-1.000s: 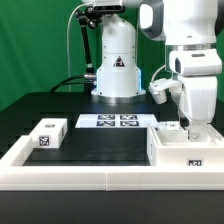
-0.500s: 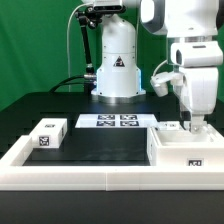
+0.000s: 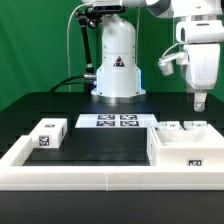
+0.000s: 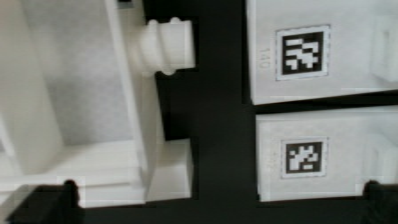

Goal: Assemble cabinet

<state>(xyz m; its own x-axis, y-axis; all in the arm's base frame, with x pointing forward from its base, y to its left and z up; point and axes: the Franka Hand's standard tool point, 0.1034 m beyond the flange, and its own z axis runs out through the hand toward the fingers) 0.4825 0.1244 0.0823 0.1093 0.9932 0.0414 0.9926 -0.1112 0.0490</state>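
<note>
The large white cabinet body [image 3: 184, 150] sits at the exterior view's right, against the border frame. Two small white tagged blocks [image 3: 170, 127] [image 3: 197, 126] lie side by side just behind it. A third tagged block [image 3: 47, 133] lies at the exterior view's left. My gripper [image 3: 201, 101] hangs open and empty well above the right-hand block. In the wrist view the body [image 4: 71, 110] with its round peg [image 4: 166, 45] lies beside the two blocks [image 4: 320, 50] [image 4: 329, 150]. My gripper [image 4: 219, 205] shows only its two dark fingertips [image 4: 63, 200], wide apart.
The marker board [image 3: 120, 121] lies at the table's middle back, in front of the robot base [image 3: 117, 65]. The long low white border frame [image 3: 90, 172] runs along the front and both sides of the black table.
My gripper has risen out of the cabinet body and moved back toward the right-hand block behind it. Nothing else has moved.
</note>
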